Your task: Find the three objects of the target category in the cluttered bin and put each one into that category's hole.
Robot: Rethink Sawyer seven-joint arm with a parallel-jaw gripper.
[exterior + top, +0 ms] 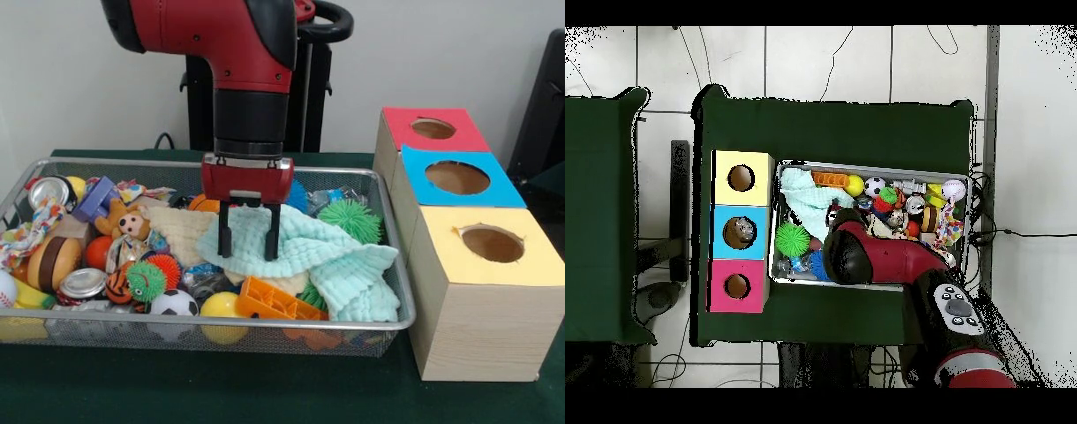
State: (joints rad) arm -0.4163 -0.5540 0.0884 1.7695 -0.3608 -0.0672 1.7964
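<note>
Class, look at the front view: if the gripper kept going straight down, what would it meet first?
Most likely the mint-green cloth: the gripper points down at a slant with its open fingers at it, perhaps already touching.

Behind me stands a plain pale wall [459, 44]. My worktop [177, 389] is covered in dark green cloth. From above, the floor [865, 60] shows as light tiles with dark joints, thin cables trailing across it, and a second green-covered table [600, 200] stands beside mine.
</note>
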